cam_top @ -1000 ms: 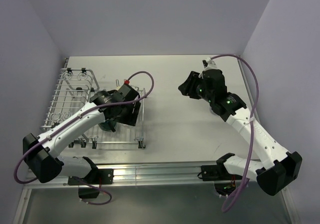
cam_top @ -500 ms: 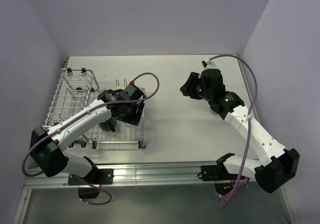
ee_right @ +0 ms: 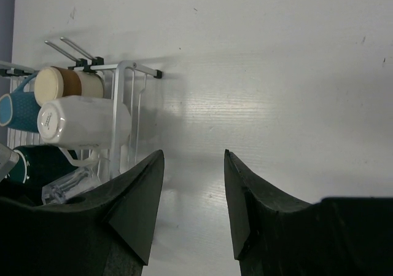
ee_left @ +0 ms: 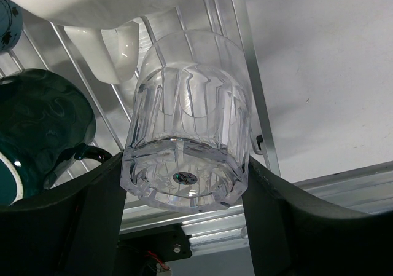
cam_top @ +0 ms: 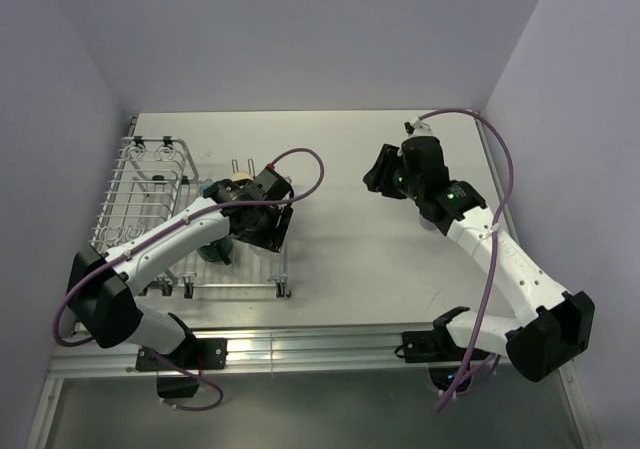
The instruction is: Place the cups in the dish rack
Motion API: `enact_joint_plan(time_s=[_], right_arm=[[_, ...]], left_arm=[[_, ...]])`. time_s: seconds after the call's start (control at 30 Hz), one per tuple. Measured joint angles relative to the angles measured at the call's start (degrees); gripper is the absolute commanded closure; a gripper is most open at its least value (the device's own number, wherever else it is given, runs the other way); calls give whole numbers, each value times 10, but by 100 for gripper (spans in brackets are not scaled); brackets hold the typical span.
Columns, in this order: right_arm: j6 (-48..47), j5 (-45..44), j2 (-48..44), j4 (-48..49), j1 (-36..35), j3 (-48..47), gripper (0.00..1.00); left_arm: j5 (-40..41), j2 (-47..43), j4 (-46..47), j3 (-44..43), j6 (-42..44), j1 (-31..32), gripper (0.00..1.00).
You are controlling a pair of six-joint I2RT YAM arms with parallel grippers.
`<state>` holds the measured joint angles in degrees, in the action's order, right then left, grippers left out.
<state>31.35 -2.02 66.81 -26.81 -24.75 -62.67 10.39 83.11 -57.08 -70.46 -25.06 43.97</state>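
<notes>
A clear glass tumbler (ee_left: 187, 134) sits base toward the left wrist camera, and my left gripper (ee_left: 184, 168) is shut on its sides. It hangs over the right end of the dish rack (cam_top: 140, 194), where that gripper (cam_top: 262, 224) shows from above. Beside the glass lie a dark teal mug (ee_left: 43, 128) and a white mug (ee_left: 116, 48). The right wrist view shows a brown cup (ee_right: 67, 84), a light blue mug (ee_right: 18, 111), the white mug (ee_right: 83, 123) and the teal mug (ee_right: 40, 164) in the rack (ee_right: 123, 104). My right gripper (ee_right: 194, 156) is open over bare table, well right of the rack (cam_top: 375, 181).
A wire utensil basket (cam_top: 160, 154) stands at the rack's far left end. Walls close the table at the back and both sides. The aluminium rail (cam_top: 330, 344) with the arm bases runs along the near edge.
My left gripper has carried the tumbler a little to the right along the rack's right end. The right arm has drawn slightly back and kept its jaws open.
</notes>
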Motion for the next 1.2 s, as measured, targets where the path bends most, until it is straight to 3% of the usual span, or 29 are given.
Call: enact_joint_plan(time_s=[0.3,0.33,0.93,1.2], right_arm=[[-3,-1,2,-1,1,0,48],[-4,-2,2,-1,1,0,48],[-15,-43,19,-22,6,-3,48],[-30,-91,55,-46,75,-6,49]], left_arm=[[0,0,8,6,4,0,25],[1,0,8,6,4,0,1],[7,-7,24,3,4,2,1],[31,-55,6,-73,2,2,1]])
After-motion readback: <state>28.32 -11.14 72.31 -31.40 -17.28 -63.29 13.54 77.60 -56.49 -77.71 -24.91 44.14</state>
